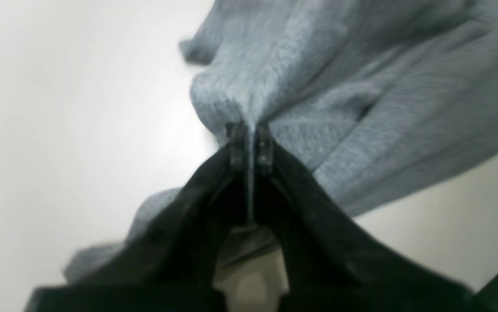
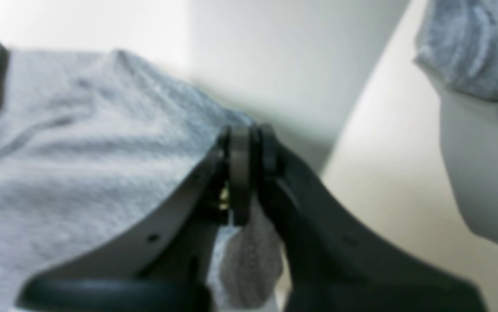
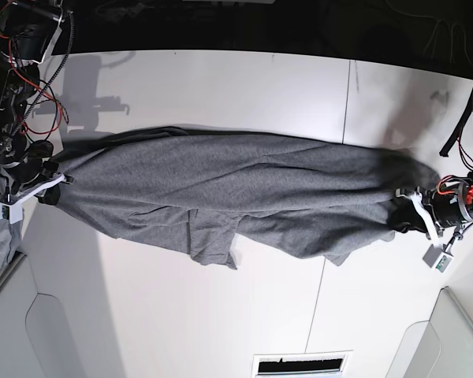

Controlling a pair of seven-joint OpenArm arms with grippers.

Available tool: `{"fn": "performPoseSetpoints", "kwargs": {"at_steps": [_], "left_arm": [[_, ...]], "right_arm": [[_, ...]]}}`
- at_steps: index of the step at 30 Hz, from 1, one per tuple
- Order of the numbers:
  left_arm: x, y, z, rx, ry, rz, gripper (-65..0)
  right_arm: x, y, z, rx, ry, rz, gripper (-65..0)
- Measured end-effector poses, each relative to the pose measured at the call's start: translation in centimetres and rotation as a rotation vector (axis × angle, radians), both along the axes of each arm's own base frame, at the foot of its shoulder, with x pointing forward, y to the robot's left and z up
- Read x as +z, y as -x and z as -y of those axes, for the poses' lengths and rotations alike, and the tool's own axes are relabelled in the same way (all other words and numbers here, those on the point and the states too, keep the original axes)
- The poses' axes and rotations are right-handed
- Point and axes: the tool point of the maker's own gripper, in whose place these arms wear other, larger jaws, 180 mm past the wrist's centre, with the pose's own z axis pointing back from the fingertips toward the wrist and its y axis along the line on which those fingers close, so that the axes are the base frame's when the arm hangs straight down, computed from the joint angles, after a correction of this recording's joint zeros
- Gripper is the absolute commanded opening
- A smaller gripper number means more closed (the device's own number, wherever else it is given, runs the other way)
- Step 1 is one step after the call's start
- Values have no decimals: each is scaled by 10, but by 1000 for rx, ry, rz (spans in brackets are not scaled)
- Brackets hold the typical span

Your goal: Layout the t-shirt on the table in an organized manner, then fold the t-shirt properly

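The plain heather-grey short-sleeved knit t-shirt (image 3: 236,193) is stretched out long across the middle of the wide smooth white desk (image 3: 221,87), running from one arm to the other in the base view, with creases along its length and one sleeve flap (image 3: 213,240) hanging toward the lower side of that view. A thin dark seam line (image 3: 345,94) crosses the desk and passes under the cloth. At the base view's right end, the left tool (image 3: 414,209) has its black jaws pressed together on a bunched fold of the shirt (image 1: 318,86); the left wrist view shows the left tool (image 1: 251,145) with a thin pinch of fabric drawn between the closed tips and the rest of the cloth fanning away above them. At the base view's left end, the right tool (image 3: 51,185) grips the opposite edge; in the right wrist view the right tool (image 2: 247,147) has its jaws closed on the grey knit (image 2: 80,151), a small tail of fabric hanging between the dark fingers below the tips. That view is blurred, so the exact part of the garment held there cannot be told. Red and black wires (image 3: 31,94) trail along the arm at the upper left of the base view.
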Motion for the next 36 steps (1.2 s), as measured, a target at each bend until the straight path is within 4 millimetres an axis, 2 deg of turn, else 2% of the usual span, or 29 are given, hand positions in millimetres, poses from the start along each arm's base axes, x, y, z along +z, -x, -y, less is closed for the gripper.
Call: {"fn": "performPoseSetpoints", "kwargs": {"at_steps": [4,8,11,14,18,22,24,28,32,34,36], "left_arm": [[37,-6,5,-26,106,86,-650],[71,-15,-7,16,146,185,-650],[107,-19,-20,30,149,279,-650],[151,-20,-40,49,107,391,-650],[208,-14,-55,34,14,526,-650],[255,-1,-50,-8,-44,636,-650],[270,4,-48,-19,-57,675,-650],[277,6,-48,-23,-73,694,-650],[270,3,-53,-6,-98,675,-650],[252,-3,-60,16,-79,629,-650],[214,-9,-70,49,-53,519,-650]], "right_arm": [[19,-3,-8,36,-128,82,-650],[32,-6,-13,42,-199,133,-650],[46,-9,-14,58,-180,162,-650],[68,-14,-15,87,-141,204,-650],[101,-17,-16,130,-133,266,-650],[138,-20,-14,162,-97,348,-650],[152,-19,-16,174,-85,377,-650],[165,-20,-21,187,-99,419,-650],[167,-20,-21,187,-99,424,-650],[163,-20,-18,183,-76,410,-650],[159,-20,-16,181,-50,388,-650]]}}
